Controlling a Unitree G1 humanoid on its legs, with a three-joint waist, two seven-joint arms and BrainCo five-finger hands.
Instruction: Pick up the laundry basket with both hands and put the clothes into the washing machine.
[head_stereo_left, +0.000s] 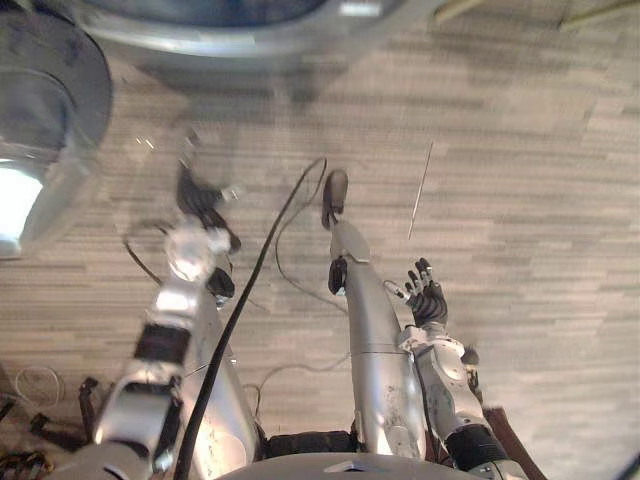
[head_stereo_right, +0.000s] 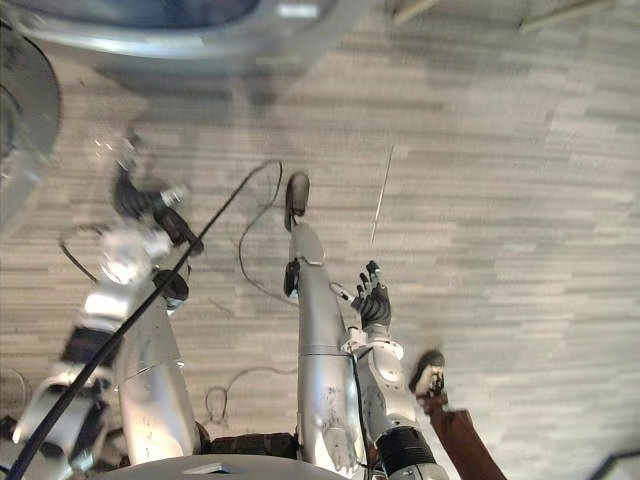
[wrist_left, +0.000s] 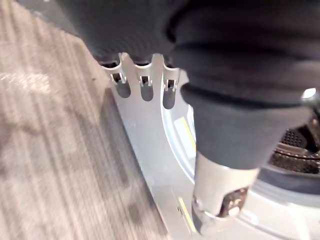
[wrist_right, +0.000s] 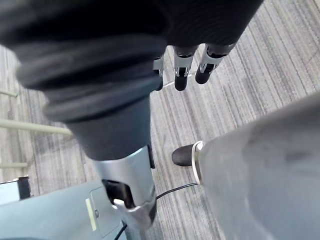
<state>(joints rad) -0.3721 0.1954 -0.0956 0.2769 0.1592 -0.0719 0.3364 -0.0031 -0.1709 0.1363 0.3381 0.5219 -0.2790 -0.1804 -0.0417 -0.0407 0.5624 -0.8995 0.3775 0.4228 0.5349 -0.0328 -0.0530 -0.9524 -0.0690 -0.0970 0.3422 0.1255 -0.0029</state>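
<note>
Washing machine (head_stereo_left: 230, 42) is getting cropped at top; my left hand (head_stereo_left: 203, 198) is blurring, grip I cannot tell; my right hand (head_stereo_left: 428, 300) is hanging, fingers straight, over plank floor (head_stereo_left: 540, 150).

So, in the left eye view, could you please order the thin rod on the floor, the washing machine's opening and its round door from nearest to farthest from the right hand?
From the right hand:
1. Thin rod, lying just ahead of it.
2. Washing machine opening, farther ahead, at the top edge.
3. Round door, far over on the left.
</note>
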